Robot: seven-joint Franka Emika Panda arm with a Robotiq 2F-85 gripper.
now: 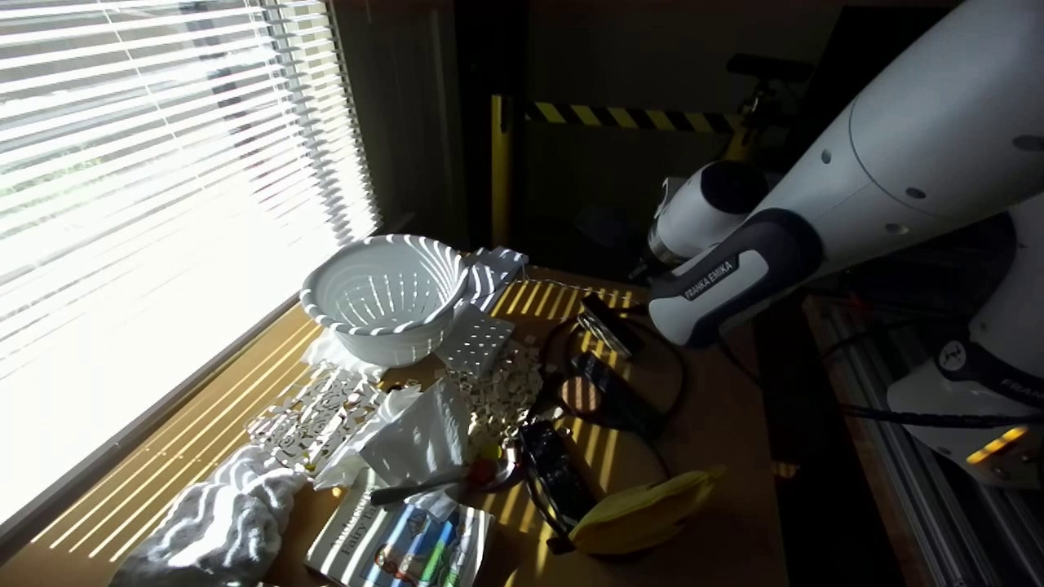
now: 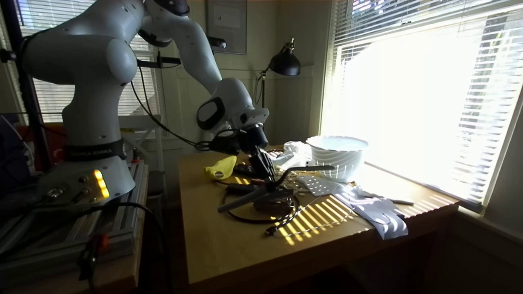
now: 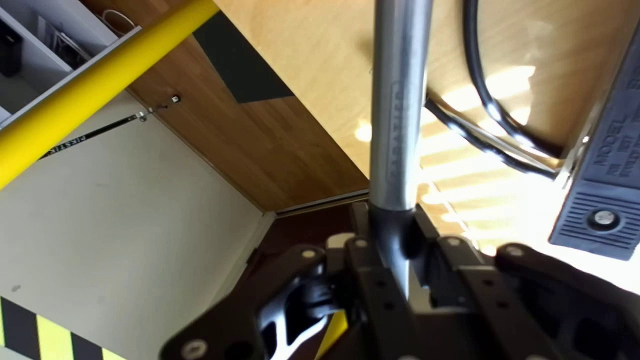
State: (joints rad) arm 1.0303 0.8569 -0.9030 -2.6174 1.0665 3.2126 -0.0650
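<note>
My gripper (image 3: 395, 227) is shut on a tool with a silver-grey tube handle (image 3: 400, 115) and a dark joint between the fingers. In an exterior view the gripper (image 2: 269, 185) holds it above the table, and the grey handle (image 2: 243, 200) slants down to one side. A black curved arm (image 2: 304, 168) reaches out on the other side, seemingly part of the same tool. Below are a black block (image 2: 276, 203) and a looped black cable (image 2: 241, 220); the block, with raised lettering, also shows in the wrist view (image 3: 610, 175). The other exterior view mostly hides the gripper behind the arm.
A white colander (image 1: 387, 346), grey gloves (image 2: 380, 214), a perforated sheet (image 1: 475, 338), small pale pieces (image 1: 318, 420), crumpled plastic (image 1: 424, 432), a book (image 1: 408, 538), a grey cloth (image 1: 220, 522) and a yellow banana-like item (image 1: 644, 514) lie on the table (image 2: 229, 241).
</note>
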